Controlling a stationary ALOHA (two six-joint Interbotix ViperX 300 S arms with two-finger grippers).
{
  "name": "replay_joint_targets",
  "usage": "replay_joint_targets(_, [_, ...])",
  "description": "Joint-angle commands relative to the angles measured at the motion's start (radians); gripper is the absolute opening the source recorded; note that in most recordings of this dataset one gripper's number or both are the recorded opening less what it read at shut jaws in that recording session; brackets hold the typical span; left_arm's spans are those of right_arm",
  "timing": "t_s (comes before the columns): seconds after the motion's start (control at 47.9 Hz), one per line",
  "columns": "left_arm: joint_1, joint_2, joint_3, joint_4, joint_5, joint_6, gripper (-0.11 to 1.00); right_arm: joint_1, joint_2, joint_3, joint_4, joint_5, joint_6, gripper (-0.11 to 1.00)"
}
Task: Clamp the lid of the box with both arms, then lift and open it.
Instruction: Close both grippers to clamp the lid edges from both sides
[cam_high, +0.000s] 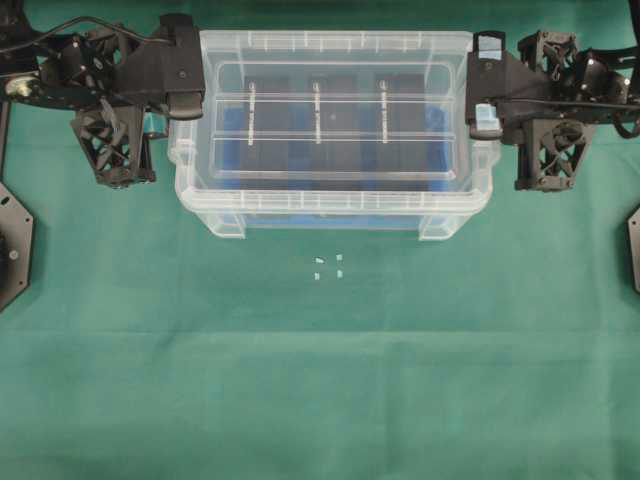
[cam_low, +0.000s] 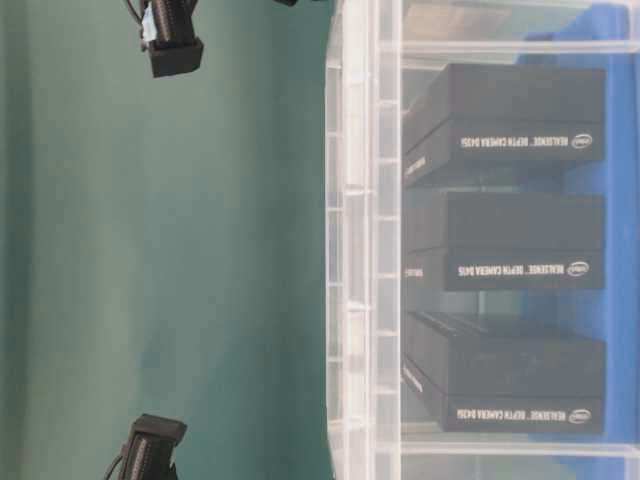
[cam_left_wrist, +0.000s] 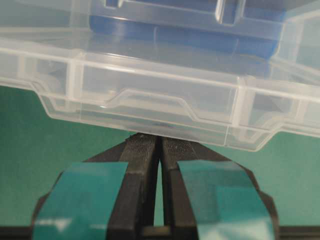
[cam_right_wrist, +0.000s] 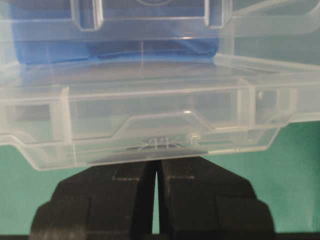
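Note:
The clear box (cam_high: 330, 212) stands on the green cloth, with three black boxes (cam_low: 520, 240) on a blue liner inside. The flat clear lid (cam_high: 335, 116) spans its top. My left gripper (cam_high: 192, 103), with teal tape, is at the lid's left end. My right gripper (cam_high: 485, 118), with pale tape, is at the right end. In the left wrist view the gripper (cam_left_wrist: 160, 138) is shut, its tips tucked under the lid's end edge (cam_left_wrist: 150, 117). In the right wrist view the gripper (cam_right_wrist: 157, 159) is shut under the lid's small end tab (cam_right_wrist: 160, 145). I cannot tell how high the lid sits above the box rim (cam_low: 360, 250).
Several small white bits (cam_high: 328, 267) lie on the green cloth (cam_high: 320, 380) in front of the box. Black base plates show at the left edge (cam_high: 10, 245) and right edge (cam_high: 634, 245). Black arm parts (cam_low: 175, 55) appear at the side of the table-level view.

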Motion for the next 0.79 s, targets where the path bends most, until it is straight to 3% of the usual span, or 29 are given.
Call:
replay_joint_targets(0.0, [-0.017, -0.017, -0.038, -0.005, 0.005, -0.003, 0.01, 0.021, -0.014, -0.057, 0.006, -0.011, 0.009, 0.00])
replay_joint_targets(0.773, [-0.060, -0.072, -0.144, -0.005, 0.114, -0.038, 0.02, 0.026, -0.081, -0.089, 0.006, 0.052, 0.011, 0.00])
